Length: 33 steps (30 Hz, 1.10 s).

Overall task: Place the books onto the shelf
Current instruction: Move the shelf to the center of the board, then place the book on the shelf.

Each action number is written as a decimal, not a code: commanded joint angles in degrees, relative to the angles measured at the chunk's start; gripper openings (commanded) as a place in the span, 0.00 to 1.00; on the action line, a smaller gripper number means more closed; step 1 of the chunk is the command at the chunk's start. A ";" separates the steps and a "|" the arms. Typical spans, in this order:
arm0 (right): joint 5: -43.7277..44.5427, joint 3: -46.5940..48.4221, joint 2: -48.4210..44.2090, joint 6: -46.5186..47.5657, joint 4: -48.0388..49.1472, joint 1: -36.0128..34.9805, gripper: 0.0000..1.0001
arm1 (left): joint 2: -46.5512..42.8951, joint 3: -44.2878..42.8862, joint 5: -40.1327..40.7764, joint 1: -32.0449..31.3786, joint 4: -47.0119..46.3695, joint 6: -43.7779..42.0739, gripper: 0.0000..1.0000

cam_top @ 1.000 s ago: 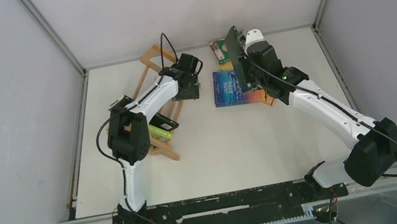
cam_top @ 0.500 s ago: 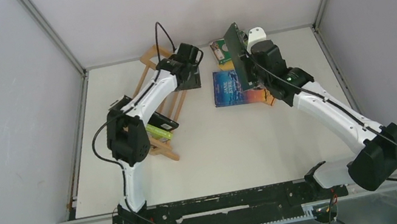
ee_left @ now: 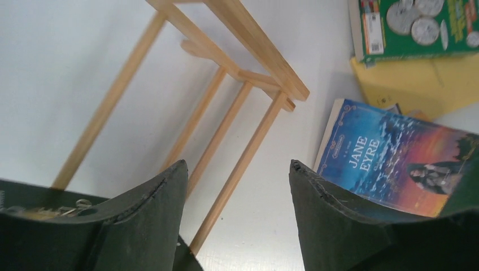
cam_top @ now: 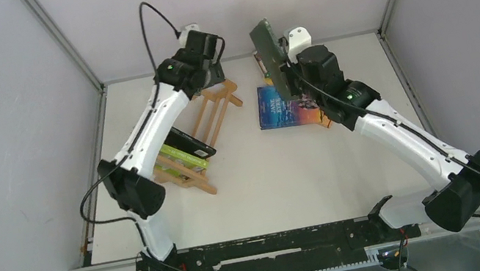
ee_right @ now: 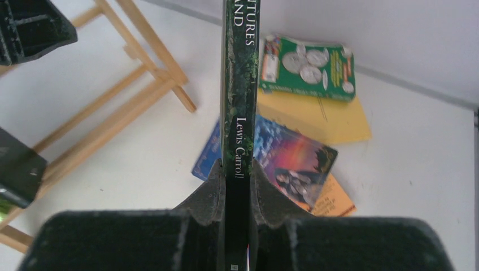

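The light-wood shelf (cam_top: 212, 114) stands at the table's left, with a black book (cam_top: 188, 143) and a lime-green book (cam_top: 180, 159) in its near end. My left gripper (cam_top: 213, 74) hangs open and empty above the shelf's far end (ee_left: 248, 73). My right gripper (ee_right: 236, 162) is shut on the spine of a dark green Lewis Carroll book (ee_right: 239, 84), held upright on edge (cam_top: 271, 55) above the table. Below it lie a blue Jane Eyre book (cam_top: 278, 108), a green book with white circles (ee_right: 308, 66) and a plain yellow-orange one (ee_right: 330, 119).
Another orange book (ee_right: 333, 204) sticks out from under the blue one. Grey walls close in the table at the back and on both sides. The left arm's black finger (ee_right: 28, 25) shows at the top left of the right wrist view.
My left arm has lifted off the shelf and swung back towards the far wall, its jaws wider apart. My right arm has carried the held book slightly up and left.
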State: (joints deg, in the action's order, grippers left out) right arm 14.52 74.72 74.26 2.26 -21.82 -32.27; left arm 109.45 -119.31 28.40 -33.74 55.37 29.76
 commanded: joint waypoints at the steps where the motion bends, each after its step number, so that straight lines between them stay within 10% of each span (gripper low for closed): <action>1: -0.43 6.17 -2.85 3.96 11.01 -4.24 0.00 | -8.98 -2.69 7.44 -0.37 2.50 3.12 0.71; 33: -17.15 12.18 17.49 6.08 29.55 -18.52 0.00 | -44.25 18.97 23.05 -0.37 -2.90 14.89 0.70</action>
State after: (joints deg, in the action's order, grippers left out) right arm 2.20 82.26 90.67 8.75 -4.25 -50.30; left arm 65.87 -100.82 49.54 -33.76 55.64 43.62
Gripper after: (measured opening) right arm 0.164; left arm 0.703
